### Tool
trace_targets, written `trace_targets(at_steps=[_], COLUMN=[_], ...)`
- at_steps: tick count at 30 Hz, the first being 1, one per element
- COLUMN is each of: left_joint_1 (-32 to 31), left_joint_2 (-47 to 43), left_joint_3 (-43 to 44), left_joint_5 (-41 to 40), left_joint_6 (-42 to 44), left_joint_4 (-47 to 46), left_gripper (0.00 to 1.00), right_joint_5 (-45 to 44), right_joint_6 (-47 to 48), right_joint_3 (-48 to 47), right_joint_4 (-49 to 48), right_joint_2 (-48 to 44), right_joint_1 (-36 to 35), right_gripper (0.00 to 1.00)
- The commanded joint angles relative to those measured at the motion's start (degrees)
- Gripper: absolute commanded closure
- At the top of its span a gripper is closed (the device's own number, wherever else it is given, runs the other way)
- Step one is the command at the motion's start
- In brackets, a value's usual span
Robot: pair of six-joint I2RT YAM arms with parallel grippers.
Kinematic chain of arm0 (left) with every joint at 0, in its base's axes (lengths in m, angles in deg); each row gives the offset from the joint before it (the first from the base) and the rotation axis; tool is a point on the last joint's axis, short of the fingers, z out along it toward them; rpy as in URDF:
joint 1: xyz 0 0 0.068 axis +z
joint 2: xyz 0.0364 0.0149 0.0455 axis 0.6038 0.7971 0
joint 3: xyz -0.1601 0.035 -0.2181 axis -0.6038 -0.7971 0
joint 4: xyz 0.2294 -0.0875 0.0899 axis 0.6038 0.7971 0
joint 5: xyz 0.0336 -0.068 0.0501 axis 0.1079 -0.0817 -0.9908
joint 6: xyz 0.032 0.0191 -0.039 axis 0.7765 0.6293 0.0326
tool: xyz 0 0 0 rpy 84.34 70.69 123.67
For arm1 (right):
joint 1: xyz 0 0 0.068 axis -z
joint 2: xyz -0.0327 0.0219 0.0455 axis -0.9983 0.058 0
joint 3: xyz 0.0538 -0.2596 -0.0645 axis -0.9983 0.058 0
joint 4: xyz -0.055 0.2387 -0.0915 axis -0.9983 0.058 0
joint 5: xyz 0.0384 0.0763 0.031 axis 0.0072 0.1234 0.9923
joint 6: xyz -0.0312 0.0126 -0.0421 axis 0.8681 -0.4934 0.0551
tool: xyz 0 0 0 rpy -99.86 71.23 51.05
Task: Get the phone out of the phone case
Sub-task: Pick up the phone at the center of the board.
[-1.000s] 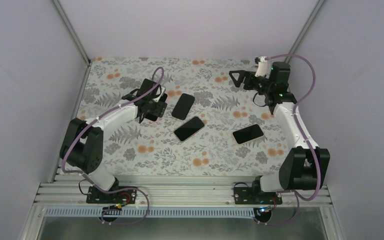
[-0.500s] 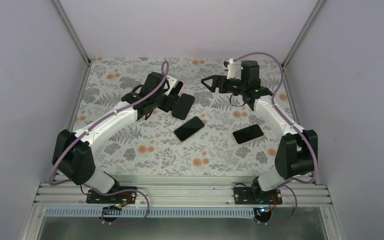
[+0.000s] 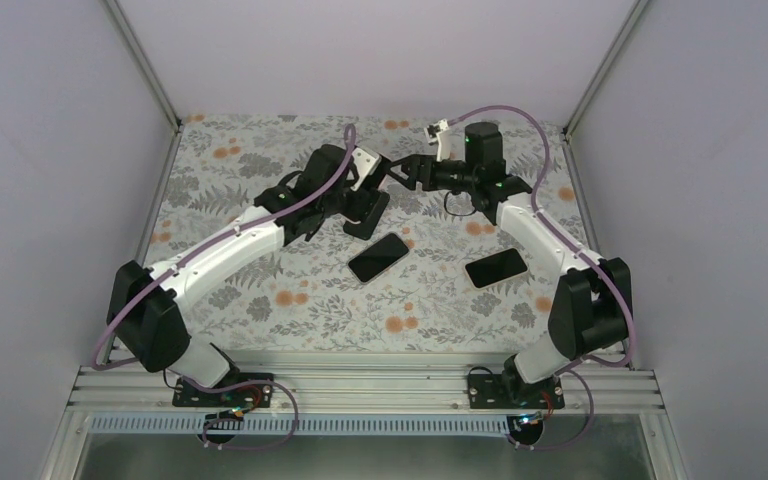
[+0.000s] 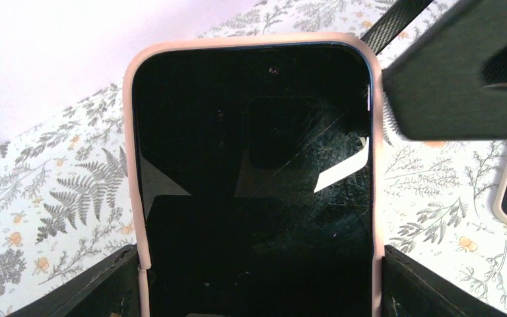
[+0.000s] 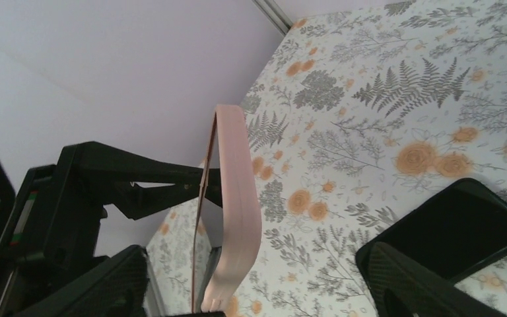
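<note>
My left gripper is shut on the phone in its pink case and holds it above the table at the back middle. In the left wrist view the dark, scratched screen fills the frame with the pink case rim around it, and my left gripper clamps its two long sides. My right gripper is open, close to the phone's top end. In the right wrist view the pink case stands edge-on between my right gripper's spread jaws, not touching them.
Three bare dark phones lie on the floral cloth: one under the held phone, one in the middle and one to the right. One shows in the right wrist view. Grey walls enclose the table.
My left arm has carried the cased phone to the right and raised it. My right arm has swung left from the back right corner up to the phone's top end.
</note>
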Motion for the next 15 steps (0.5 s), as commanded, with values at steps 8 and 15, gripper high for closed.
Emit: trace_targets(at_steps=[8, 15], left_joint_1=[-3.0, -3.8], left_joint_2=[0.6, 1.2], left_joint_3=[6.3, 7.1], left_joint_5=[-4.1, -4.6], left_joint_6=[-1.3, -1.8], left_joint_4=[-2.8, -2.9], left_gripper=[0.38, 0.38], right_joint_5=[10.0, 10.0], right_joint_6=[-10.4, -11.3], right_joint_3=[2.2, 1.6], right_joint_4=[-8.8, -9.0], right_joint_2=[2.3, 2.8], right_joint_1=[-0.7, -0.9], right_gripper=[0.45, 0.69])
